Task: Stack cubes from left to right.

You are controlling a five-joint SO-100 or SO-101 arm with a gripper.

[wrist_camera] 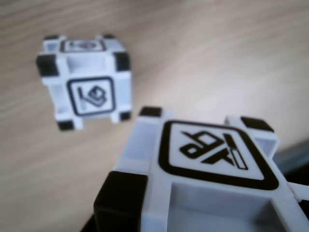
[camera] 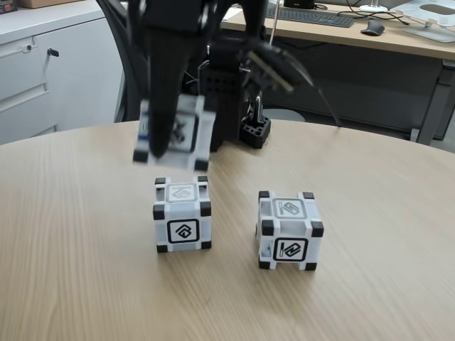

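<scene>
In the fixed view, two cubes stand on the wooden table (camera: 78, 284) in the foreground. The right cube (camera: 288, 231) is the nearest to the camera, and the left cube (camera: 183, 214) stands a little further back; they are apart and do not touch. Both sit flat, with a black-framed glyph on the front and on the top face.

Just above the left cube, and a bit to the left of it, the held cube (camera: 176, 133) hangs in the air, slightly blurred and a little tilted. There is a clear gap between it and the cube below. The gripper (camera: 165, 145) comes down from above; one dark finger (camera: 162, 92) crosses the front face of this cube, so the gripper is clamped on it.

In the wrist view, the held cube (wrist_camera: 203, 179) is very close, at the lower right. Beyond it, at the upper left, another cube (wrist_camera: 87, 79) rests on the table; which of the two it is, I cannot tell.

Behind the table are the arm's black base (camera: 234, 106), a white cabinet (camera: 43, 71) and a desk (camera: 355, 32).
</scene>
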